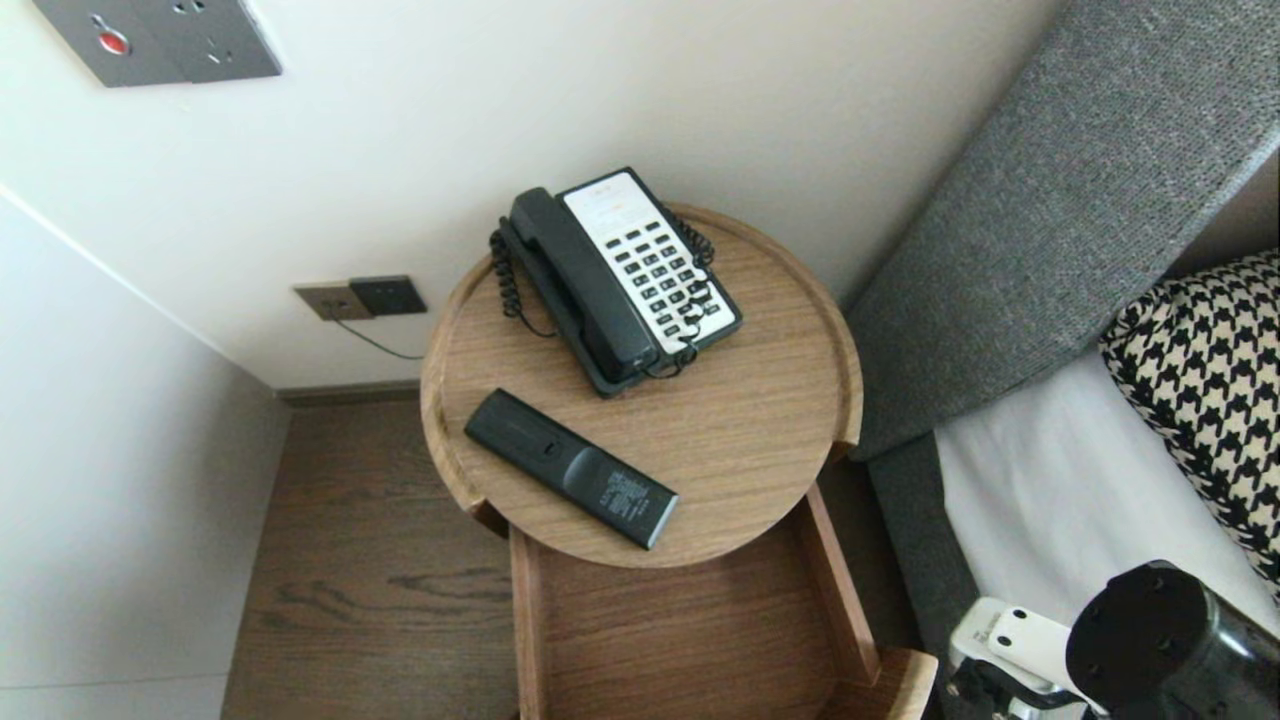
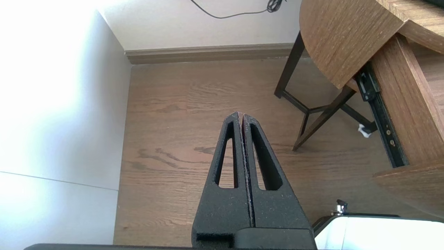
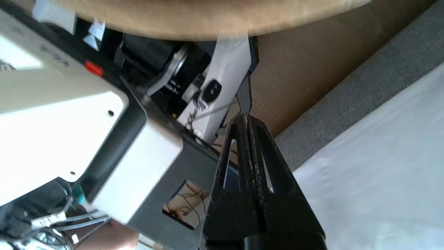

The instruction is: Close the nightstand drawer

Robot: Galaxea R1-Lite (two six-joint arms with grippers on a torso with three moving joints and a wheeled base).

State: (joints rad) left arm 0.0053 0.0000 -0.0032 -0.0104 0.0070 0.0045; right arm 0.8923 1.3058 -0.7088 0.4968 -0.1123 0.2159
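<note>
Two end effectors, both pinched shut and holding nothing. Right end effector (image 3: pixel 247 119) hangs low between the bed (image 3: pixel 374 166) and the robot's own base, under the front of the open drawer (image 1: pixel 680 640). Left end effector (image 2: pixel 241 116) hovers over the floor (image 2: pixel 180 139), well apart from the desk's legs. Up top, the remote (image 1: pixel 571 468) lies slantwise at the round desk's (image 1: pixel 760 420) front left, one end close to the rimless front edge. The telephone (image 1: pixel 620 280) sits at the back edge, and the widest stretch of wood runs along the right edge.
</note>
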